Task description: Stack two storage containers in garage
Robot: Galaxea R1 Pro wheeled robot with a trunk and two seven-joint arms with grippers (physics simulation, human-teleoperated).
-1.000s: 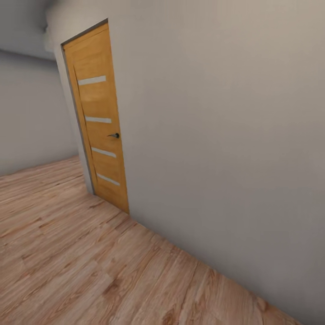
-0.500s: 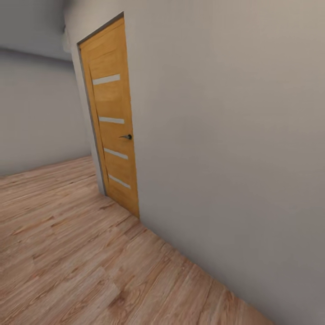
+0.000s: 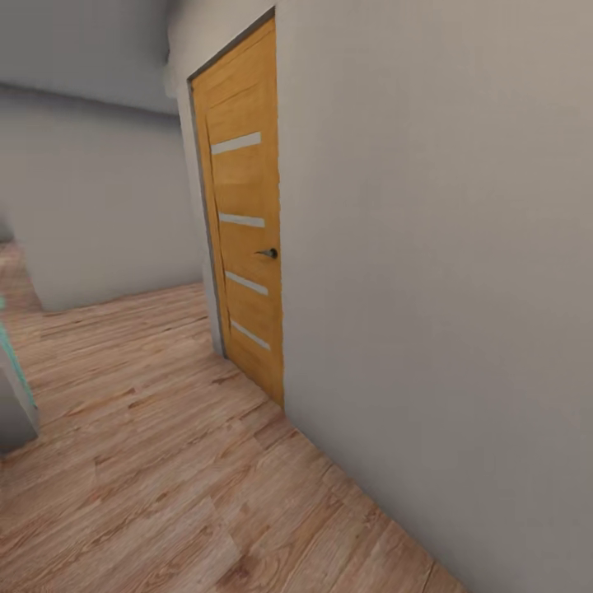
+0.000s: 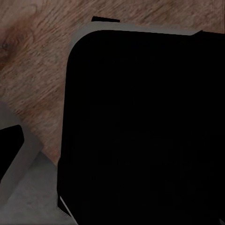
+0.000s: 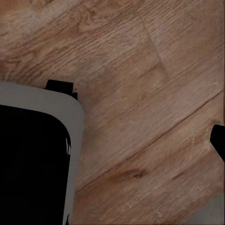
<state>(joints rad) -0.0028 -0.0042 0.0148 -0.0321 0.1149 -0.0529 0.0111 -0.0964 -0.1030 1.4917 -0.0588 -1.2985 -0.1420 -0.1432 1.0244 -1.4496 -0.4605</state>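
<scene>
Since a second ago the whole head picture has slid, so the camera has turned and not the room; the door now sits further right in that view, and a grey block with a teal edge has come in at the left border; the door is orange wood with four pale strips across it and a small dark handle, shut in a grey frame set in a plain pale wall; light wood planks cover the floor, and a second pale wall closes the far end; neither claw can be seen here, so I cannot tell whether they are wide or narrow; no bin can be made out in these pictures

Left wrist view: a big black panel with rounded corners and a grey rim, part of the robot's own body it seems, lies over wood planks; a grey and black piece shows at one side

Right wrist view: wood planks with clear grain, a black rounded panel with a grey border in one corner, and a small dark tip at the opposite edge; I cannot tell what that tip is
</scene>
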